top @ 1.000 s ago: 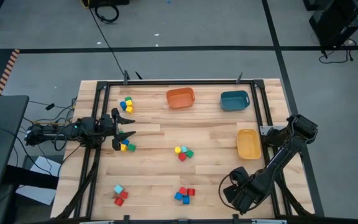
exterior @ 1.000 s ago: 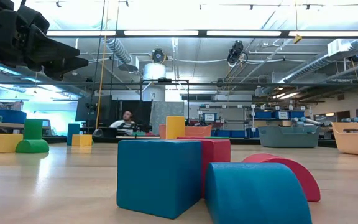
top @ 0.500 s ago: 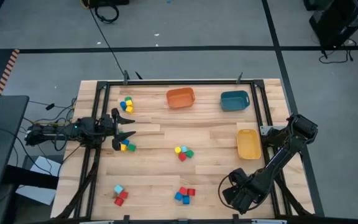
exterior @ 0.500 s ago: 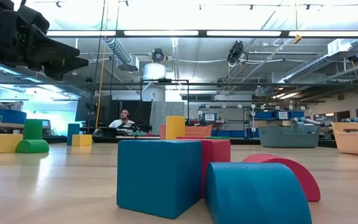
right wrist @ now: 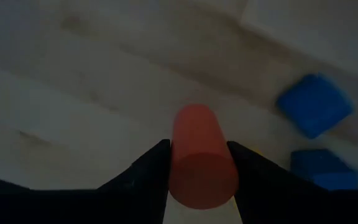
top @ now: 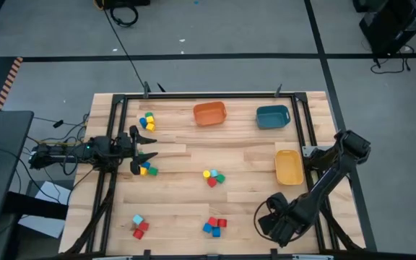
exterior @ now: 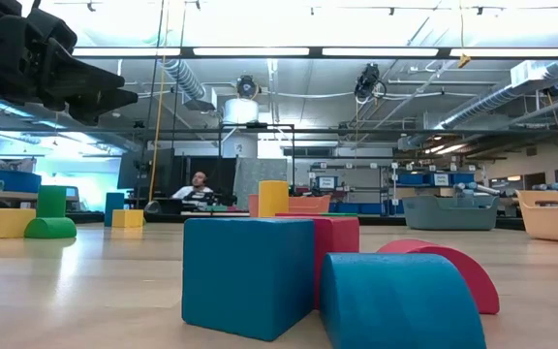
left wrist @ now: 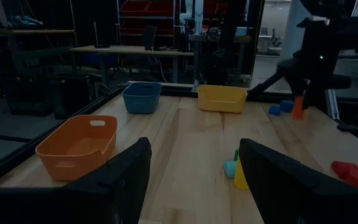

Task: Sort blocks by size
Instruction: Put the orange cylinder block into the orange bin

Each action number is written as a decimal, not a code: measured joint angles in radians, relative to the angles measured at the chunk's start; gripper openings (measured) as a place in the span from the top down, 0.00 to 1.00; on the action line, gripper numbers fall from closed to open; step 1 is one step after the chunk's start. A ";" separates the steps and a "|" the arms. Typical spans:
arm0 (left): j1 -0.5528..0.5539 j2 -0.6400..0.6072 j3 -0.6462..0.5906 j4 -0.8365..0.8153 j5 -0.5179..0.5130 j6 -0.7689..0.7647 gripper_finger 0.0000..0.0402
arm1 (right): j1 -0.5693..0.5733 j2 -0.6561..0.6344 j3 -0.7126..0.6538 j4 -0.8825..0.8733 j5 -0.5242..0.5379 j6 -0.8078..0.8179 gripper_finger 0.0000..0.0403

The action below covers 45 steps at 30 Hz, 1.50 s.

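Looking down from the high view, the right end effector point(top: 279, 225) hangs near the tabletop's point(top: 244, 195) front edge, beside a red and blue block cluster point(top: 213, 225). The left end effector point(top: 147, 146) sits partly open, empty, just above another small block group point(top: 147, 170).

From the right wrist view, dark fingers point(right wrist: 145, 171) are clamped on a red cylinder block point(right wrist: 199, 157), above the wood and apart from two blue blocks point(right wrist: 314, 112).

From the left wrist view, parted fingers point(left wrist: 129, 174) sit to the right of an orange bin point(left wrist: 79, 144).
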 joint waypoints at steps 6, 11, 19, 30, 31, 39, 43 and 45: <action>0.000 0.000 0.000 0.000 0.000 0.000 0.37 | -0.012 -0.038 0.076 -0.204 0.059 -0.016 0.61; 0.000 0.000 0.000 0.000 0.000 0.000 0.37 | -0.053 -0.080 0.129 -0.382 0.168 -0.049 0.61; 0.000 0.000 0.000 0.000 0.000 0.000 0.37 | -0.220 -0.146 0.178 -0.516 0.337 -0.280 0.61; 0.000 0.000 0.000 0.000 0.000 0.000 0.37 | -0.654 -0.190 0.178 -0.314 0.464 -0.895 0.61; 0.000 0.000 0.000 0.000 0.000 0.000 0.37 | -0.697 -0.190 0.178 -0.263 0.466 -0.964 0.61; 0.000 0.000 0.000 0.000 0.000 0.000 0.37 | -1.030 -0.121 0.178 0.307 0.367 -1.472 0.61; 0.000 0.000 0.000 0.000 0.000 0.000 0.37 | -1.164 -0.011 0.179 0.535 0.230 -1.601 0.62; 0.000 0.000 0.000 0.000 0.000 0.000 0.37 | -1.220 0.058 0.179 0.618 0.160 -1.638 0.62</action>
